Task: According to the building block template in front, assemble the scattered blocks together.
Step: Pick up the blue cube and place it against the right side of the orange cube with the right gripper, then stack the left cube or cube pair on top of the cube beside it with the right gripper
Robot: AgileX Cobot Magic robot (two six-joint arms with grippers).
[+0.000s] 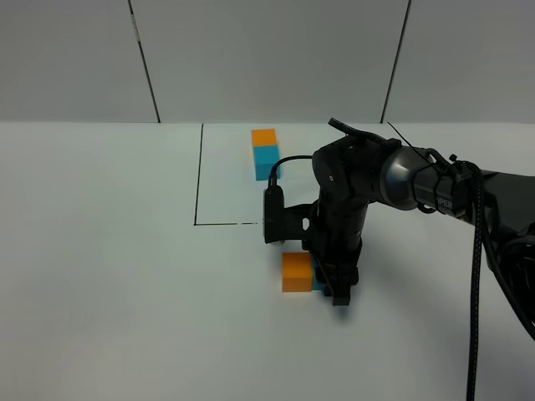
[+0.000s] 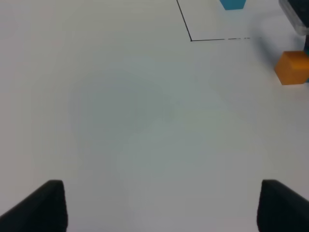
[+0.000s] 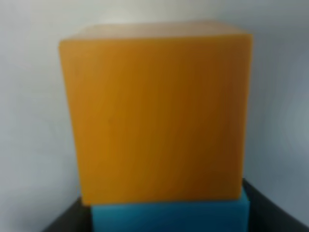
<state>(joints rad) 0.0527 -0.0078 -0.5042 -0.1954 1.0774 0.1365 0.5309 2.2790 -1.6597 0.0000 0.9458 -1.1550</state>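
blocks: orange block and cyan block touching, on the tabletop just outside the black outline
template: inside that outline, farther back
right claw: straddling the cyan block, can't tell if it's squeezing
left claw: released, spread wide

Drawn outline is marked on the far middle of the table. Building block template is placed inside it, toward the far edge, with one cube set directly behind the other, touching.

The two loose blocks are found just outside the outline's near line, nearer than the template and slightly to its right. Left scattered block and right scattered block are set side by side, touching. Right scattered block is largely covered by the right gripper, positioned over it on an arm extended from the right.

Left gripper is held above the table, well apart from both blocks.
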